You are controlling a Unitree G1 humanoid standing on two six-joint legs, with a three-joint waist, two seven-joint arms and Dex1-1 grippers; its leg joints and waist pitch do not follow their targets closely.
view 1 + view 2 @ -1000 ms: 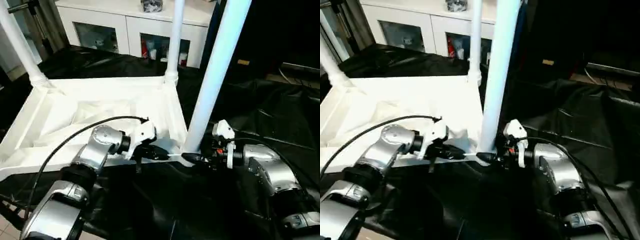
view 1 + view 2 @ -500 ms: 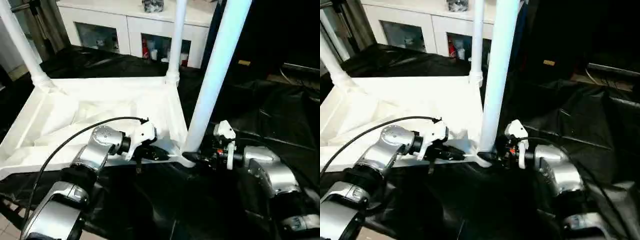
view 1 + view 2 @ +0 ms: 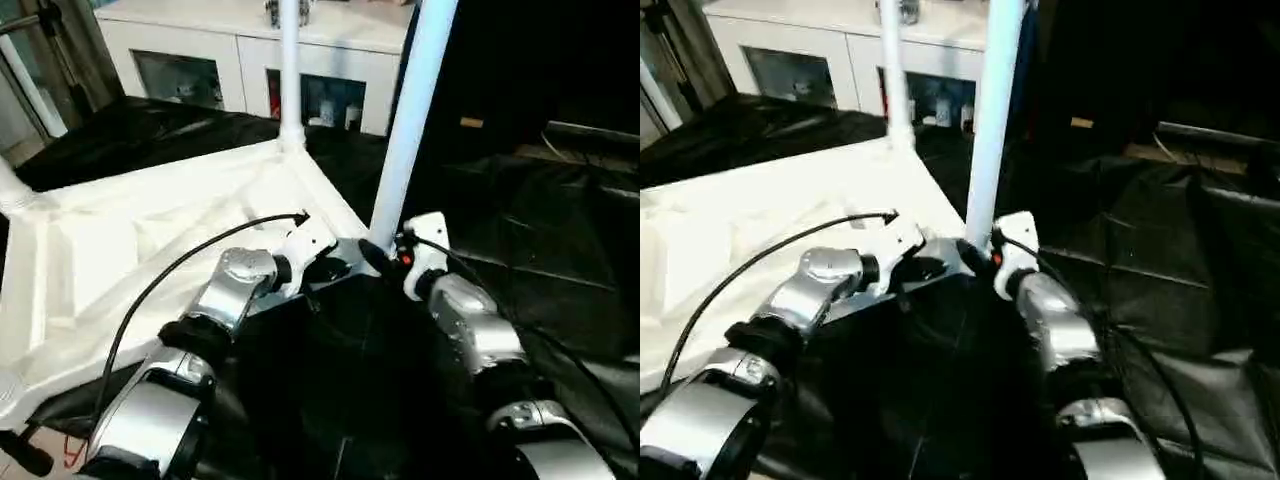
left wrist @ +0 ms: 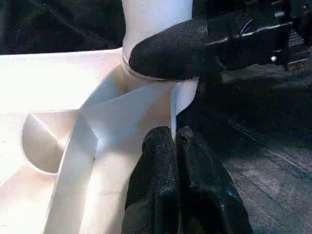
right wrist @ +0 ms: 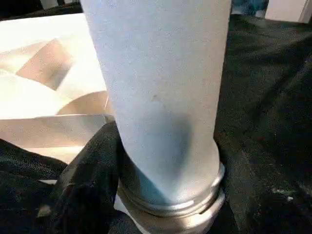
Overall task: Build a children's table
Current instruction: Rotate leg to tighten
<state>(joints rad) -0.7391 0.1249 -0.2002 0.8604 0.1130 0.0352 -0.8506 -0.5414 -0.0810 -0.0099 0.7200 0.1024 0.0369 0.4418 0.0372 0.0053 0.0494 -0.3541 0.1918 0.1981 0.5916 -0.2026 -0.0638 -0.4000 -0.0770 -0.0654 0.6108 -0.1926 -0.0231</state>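
Note:
The children's table lies upside down, its white ribbed top (image 3: 130,250) on a black sheet, with tube legs standing up from its corner sockets. The nearest leg (image 3: 405,130) rises at the near right corner, and another leg (image 3: 290,70) stands at the far corner. My right gripper (image 3: 380,255) is shut on the base of the nearest leg; one of its fingers (image 5: 92,180) presses against the leg (image 5: 156,87) just above the collar. My left gripper (image 4: 174,134) is shut on the table's thin rim beside that corner socket.
A black sheet (image 3: 520,230) covers the floor around the table. A white cabinet (image 3: 200,60) with glass doors stands behind the table. A third leg's base (image 3: 10,195) shows at the left edge.
The table's near right corner has moved away from me and the top has swung to the left, with both grippers holding on as before.

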